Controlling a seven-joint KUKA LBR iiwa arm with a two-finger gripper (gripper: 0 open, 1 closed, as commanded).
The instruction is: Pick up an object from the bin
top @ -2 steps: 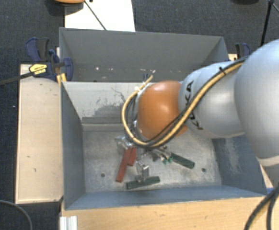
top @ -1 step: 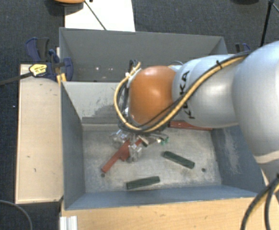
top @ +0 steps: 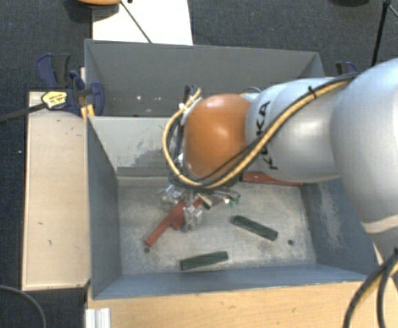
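- The gripper (top: 187, 210) is seen low in the grey metal bin (top: 103, 203), close to the floor, left of the floor's middle and towards the back wall.
- It is carried by the silver arm (top: 336, 128), which comes in from the right. A rounded orange cover (top: 216, 139) sits at the wrist, and yellow and black cables (top: 281, 125) are looped around it.
- A reddish-brown stick-shaped piece (top: 159, 229) lies slanted on the floor. Its upper end is met by the gripper's tip and its lower end points to the front left.
- Whether the tool is apart, together or clamped on that piece cannot be told, as the tip is crowded with metal parts and partly hidden by the wrist.
- A dark green bar (top: 254, 227) lies flat to the right of the gripper, near it but apart.
- A second dark green bar (top: 204, 260) lies close to the front wall, in front of the gripper and clear of the other things.
- Another red piece (top: 271, 179) is seen at the back right of the floor — most of it is covered by the arm, so its shape cannot be made out.
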